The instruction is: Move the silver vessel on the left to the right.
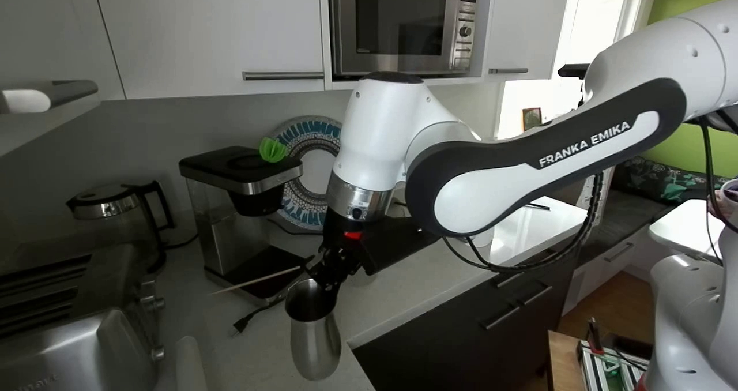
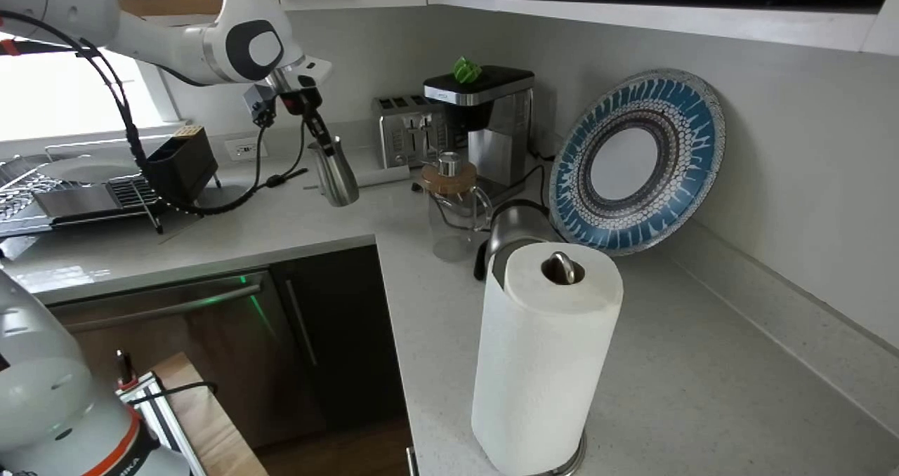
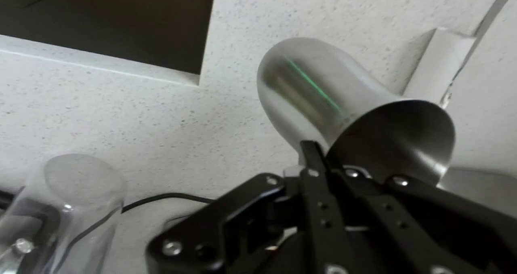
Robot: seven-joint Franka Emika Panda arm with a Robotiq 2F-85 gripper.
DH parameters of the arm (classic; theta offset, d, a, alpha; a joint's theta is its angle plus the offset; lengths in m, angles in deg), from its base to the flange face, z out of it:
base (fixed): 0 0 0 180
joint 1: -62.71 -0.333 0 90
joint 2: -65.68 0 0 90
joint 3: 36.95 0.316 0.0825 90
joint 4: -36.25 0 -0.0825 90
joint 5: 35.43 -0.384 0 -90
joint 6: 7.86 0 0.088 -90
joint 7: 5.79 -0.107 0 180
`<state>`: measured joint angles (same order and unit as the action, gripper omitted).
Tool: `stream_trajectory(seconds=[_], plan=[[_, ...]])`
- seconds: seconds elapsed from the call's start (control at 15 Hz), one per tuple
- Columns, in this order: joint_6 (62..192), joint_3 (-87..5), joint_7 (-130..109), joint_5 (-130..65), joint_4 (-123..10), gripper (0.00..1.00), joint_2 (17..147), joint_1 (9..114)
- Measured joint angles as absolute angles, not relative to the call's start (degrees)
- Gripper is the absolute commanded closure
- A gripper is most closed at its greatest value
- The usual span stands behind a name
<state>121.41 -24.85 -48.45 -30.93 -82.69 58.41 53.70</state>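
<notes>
Black fingers [image 3: 317, 189] crowd the bottom of my wrist view, closer to the lens than anything else, and they stand close together with only a narrow gap. Pinched in that gap is the wall of the silver vessel [image 3: 307, 80], right at its mouth: one finger lies along the outside, the other reaches in past the rim.

I have the vessel tilted, its open mouth up at the fingers and its rounded base lower down, and both exterior views show it hanging over the pale surface [image 2: 716, 342]. How high it hangs I can't judge from these angles. On the wrist camera it shows beside the inside corner of the surface, and a thin green streak [image 3: 313, 84] runs along its side. To its right lies a white piece [image 3: 440, 64], partly hidden, so I can't name it, with a metal strip [image 3: 490, 19] alongside.

In an exterior view the toaster [image 1: 81, 333] sits large at lower left, the black-handled kettle [image 1: 115, 221] stands behind it, and the coffee machine [image 1: 228, 244] is farther right with a green thing [image 1: 272, 150] on its top. From there, the vessel hangs nearer the camera than that machine.

In an exterior view a paper towel roll [image 2: 544, 364] stands upright in the foreground. Behind it I can see a squat metal pot [image 2: 520, 223], a wood-topped glass jug [image 2: 453, 209] and a blue-patterned plate [image 2: 625, 163] leaning at the wall.
</notes>
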Motion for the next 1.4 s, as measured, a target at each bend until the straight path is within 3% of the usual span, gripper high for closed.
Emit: stream_trajectory(seconds=[0.47, 1.4], plan=[[126.25, -27.52, -61.57, -27.77, -81.38, 0.96, 63.07, 57.91], [126.77, -32.49, -62.03, -35.04, -79.32, 0.99, 67.07, 59.2]])
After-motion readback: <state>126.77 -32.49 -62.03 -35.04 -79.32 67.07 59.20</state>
